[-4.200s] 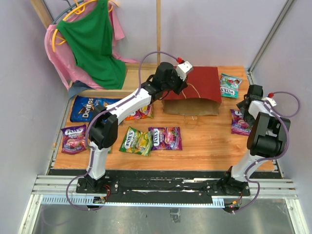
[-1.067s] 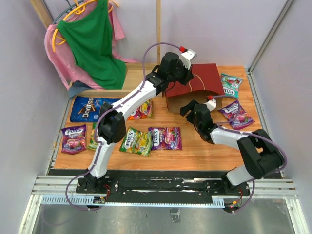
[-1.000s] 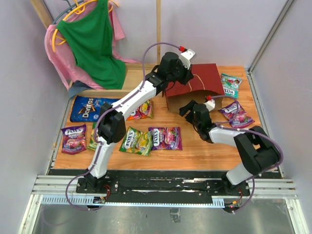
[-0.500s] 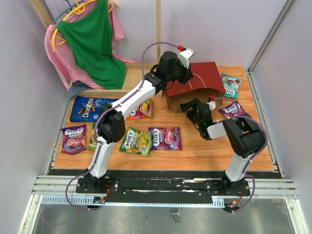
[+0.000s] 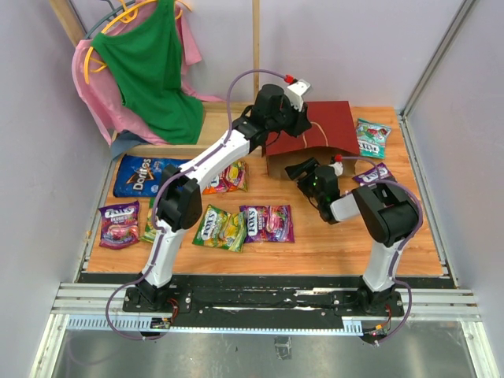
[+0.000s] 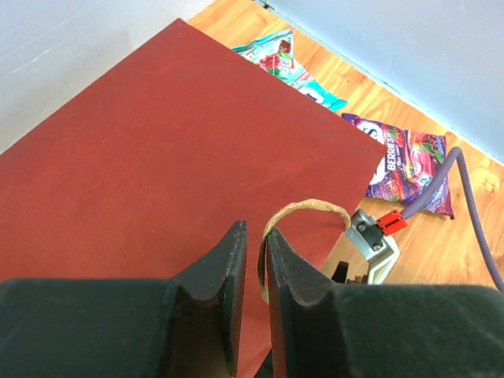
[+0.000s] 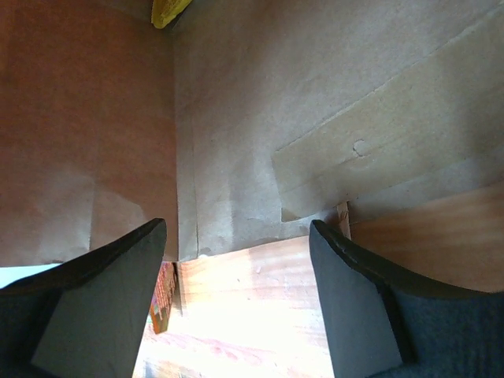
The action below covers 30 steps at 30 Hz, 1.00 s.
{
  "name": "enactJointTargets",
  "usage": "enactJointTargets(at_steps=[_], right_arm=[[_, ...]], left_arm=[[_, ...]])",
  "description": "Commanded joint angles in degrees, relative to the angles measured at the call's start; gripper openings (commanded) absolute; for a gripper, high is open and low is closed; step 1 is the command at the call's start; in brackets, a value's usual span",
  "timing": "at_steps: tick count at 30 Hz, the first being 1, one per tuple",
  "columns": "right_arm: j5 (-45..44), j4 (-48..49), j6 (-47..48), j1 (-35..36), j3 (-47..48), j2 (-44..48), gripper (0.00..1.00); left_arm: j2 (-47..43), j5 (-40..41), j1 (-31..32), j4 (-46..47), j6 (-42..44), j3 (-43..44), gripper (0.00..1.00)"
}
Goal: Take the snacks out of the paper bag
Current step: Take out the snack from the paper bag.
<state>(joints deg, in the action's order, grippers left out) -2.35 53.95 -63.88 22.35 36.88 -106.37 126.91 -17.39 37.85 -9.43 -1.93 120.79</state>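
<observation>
The paper bag point(image 5: 327, 130) lies on its side at the back of the table, dark red face up point(image 6: 157, 157), mouth toward the arms. My left gripper point(image 5: 302, 118) hovers over its top edge. Its jaws point(image 6: 253, 236) stand a narrow gap apart, and the cord handle point(image 6: 307, 209) runs loosely through that gap. My right gripper point(image 5: 304, 168) is open at the bag's mouth point(image 7: 238, 228), facing the brown inside point(image 7: 236, 118). A yellow snack point(image 7: 169, 9) shows deep inside. Snacks on the table include the Doritos bag point(image 5: 142, 175), a yellow-green pack point(image 5: 220, 227) and a purple pack point(image 5: 266, 223).
A teal pack point(image 5: 370, 138) and a purple pack point(image 5: 376, 173) lie right of the bag. Another purple pack point(image 5: 120, 223) sits at the far left. Green and pink clothes point(image 5: 150, 71) hang at the back left. A wooden post point(image 5: 256, 47) stands behind the bag.
My right gripper swung in from the right to the bag's mouth. The left jaws parted slightly around the cord handle, and the bag's lifted top stayed raised.
</observation>
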Motion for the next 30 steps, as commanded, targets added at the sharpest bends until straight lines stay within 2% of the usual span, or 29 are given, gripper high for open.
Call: enactJointTargets(at_steps=[1,6,9,22,30], right_arm=[[0.25,0.81,-2.83,-0.07,3.20,-2.80,0.75],[-3.71,-0.47,-8.66,0.36,4.47,-5.05,0.74],[-4.85,2.45,-10.57,1.07,4.21,-5.85,0.70],[-13.56,8.60,-11.22,2.88,-5.23,4.25,0.69],[-12.97,14.26,-14.47,2.26,-2.10,-1.65,0.65]], left_arm=[[-2.15,-1.20,-0.73,2.45,-0.58,-0.70,0.22],[-2.37,-1.23,-0.84,3.21,-1.05,-1.43,0.22],[-2.22,-0.97,-0.84,3.78,-1.54,-1.59,0.22],[-2.56,-0.15,-1.37,6.11,-2.99,-2.21,0.22],[-4.04,2.21,-1.44,8.11,-3.73,-4.15,0.22]])
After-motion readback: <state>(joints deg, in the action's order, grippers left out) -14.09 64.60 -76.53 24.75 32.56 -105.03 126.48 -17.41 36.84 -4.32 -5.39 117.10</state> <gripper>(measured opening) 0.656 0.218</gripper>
